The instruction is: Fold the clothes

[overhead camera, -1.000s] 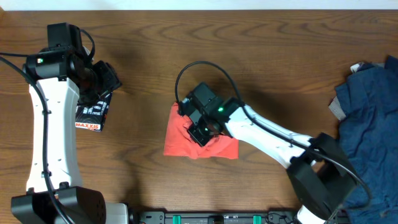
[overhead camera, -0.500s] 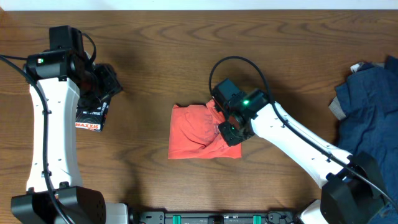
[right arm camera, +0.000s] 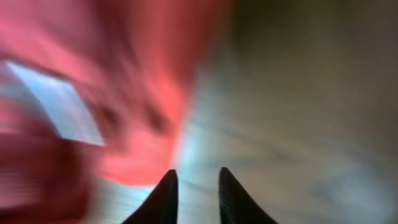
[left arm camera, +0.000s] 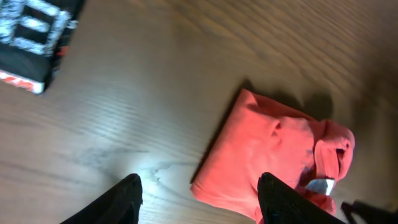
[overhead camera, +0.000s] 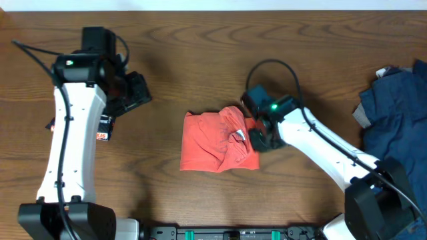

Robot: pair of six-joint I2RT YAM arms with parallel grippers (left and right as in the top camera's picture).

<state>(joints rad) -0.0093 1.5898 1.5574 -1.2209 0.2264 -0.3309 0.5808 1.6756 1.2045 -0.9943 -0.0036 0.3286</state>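
A coral-red T-shirt [overhead camera: 213,141], folded into a rough rectangle, lies toward the near middle of a dark wooden table [overhead camera: 167,47]. Its left and near edges run fairly straight, while its right side is bunched, with a white tag [overhead camera: 239,135] showing. The right gripper [right arm camera: 194,194] hangs low just beside that bunched edge, over bare wood. Its wrist view is blurred, but the fingers seem slightly parted with nothing between them. Bare table lies on both sides of the shirt. At the right edge, well apart, sits a heap of navy clothes [overhead camera: 393,120]. On the left lies a folded black shirt [left arm camera: 31,37] with white lettering. Just beyond it the left gripper [left arm camera: 198,200] hovers, fingers spread wide and empty.
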